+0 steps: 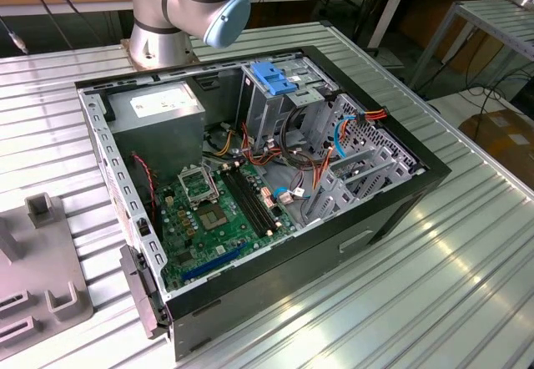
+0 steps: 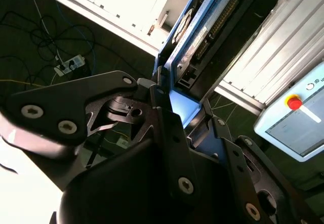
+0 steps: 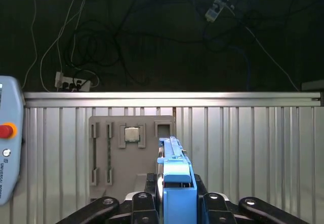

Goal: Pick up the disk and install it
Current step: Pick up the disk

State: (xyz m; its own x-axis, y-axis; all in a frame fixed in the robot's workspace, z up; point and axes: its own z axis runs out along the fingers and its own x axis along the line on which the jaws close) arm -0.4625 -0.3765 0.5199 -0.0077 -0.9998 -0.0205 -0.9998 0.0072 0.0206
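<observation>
The disk [image 3: 173,169] stands edge-on in the first wrist view, its blue rail facing the camera, and my gripper [image 3: 176,202] is shut on it with a black finger on each side. It hangs above the ribbed metal table. In the second wrist view the disk [image 2: 200,41] runs away from my gripper [image 2: 177,113], showing its blue edge and its circuit-board side. The open computer case [image 1: 392,210] lies on its side in the exterior view, with a metal drive cage [image 1: 288,106] topped by a blue latch [image 1: 274,78].
A grey fixture plate [image 3: 109,153] holding a processor chip [image 3: 132,134] lies below the disk, also at the exterior view's left [image 1: 42,277]. A power supply [image 1: 158,110] and a green motherboard [image 1: 217,210] sit in the case. A teach pendant [image 3: 7,153] hangs at the table's edge.
</observation>
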